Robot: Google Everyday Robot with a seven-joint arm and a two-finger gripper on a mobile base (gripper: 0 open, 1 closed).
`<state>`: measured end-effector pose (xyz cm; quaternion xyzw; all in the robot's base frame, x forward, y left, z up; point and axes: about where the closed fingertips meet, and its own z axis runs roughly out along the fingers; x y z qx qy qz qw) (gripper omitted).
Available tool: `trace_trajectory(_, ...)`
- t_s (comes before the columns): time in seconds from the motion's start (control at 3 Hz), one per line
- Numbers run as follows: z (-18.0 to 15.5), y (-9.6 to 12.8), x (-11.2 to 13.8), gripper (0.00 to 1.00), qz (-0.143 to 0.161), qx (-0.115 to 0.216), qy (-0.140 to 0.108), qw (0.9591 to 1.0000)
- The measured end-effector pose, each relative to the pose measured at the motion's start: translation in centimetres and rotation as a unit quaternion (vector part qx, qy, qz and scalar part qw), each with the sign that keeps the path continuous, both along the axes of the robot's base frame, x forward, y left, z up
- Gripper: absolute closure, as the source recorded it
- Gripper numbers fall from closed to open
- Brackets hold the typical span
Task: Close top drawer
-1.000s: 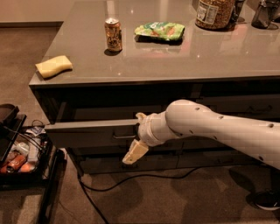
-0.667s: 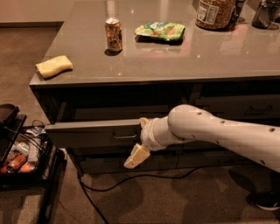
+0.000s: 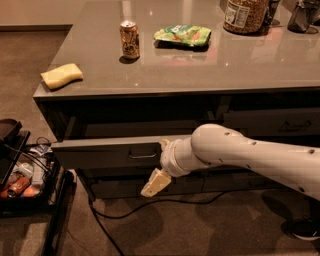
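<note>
Camera view: holding the gripper at the partly open drawer front, just right of the handle, the fingers wide open, one pointing down-left.

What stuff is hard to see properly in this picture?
All in the camera view:
- Inside of the top drawer: dark, in shadow under the counter.
- Right part of the drawer front: covered by the arm. The gripper sits just right of the handle.
- Jar: top cut off by the upper edge.
- Bin things at left: small, cut by the left edge.
</note>
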<state>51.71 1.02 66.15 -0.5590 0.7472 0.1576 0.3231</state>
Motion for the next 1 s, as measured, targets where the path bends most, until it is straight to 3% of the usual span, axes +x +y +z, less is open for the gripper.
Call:
trace_trajectory(0.33, 0.00, 0.00, 0.00, 0.19, 0.000, 0.000, 0.000, 1.0000)
trace_trajectory(1.0, 0.00, 0.01, 0.00, 0.65, 0.000, 0.000, 0.000, 1.0000)
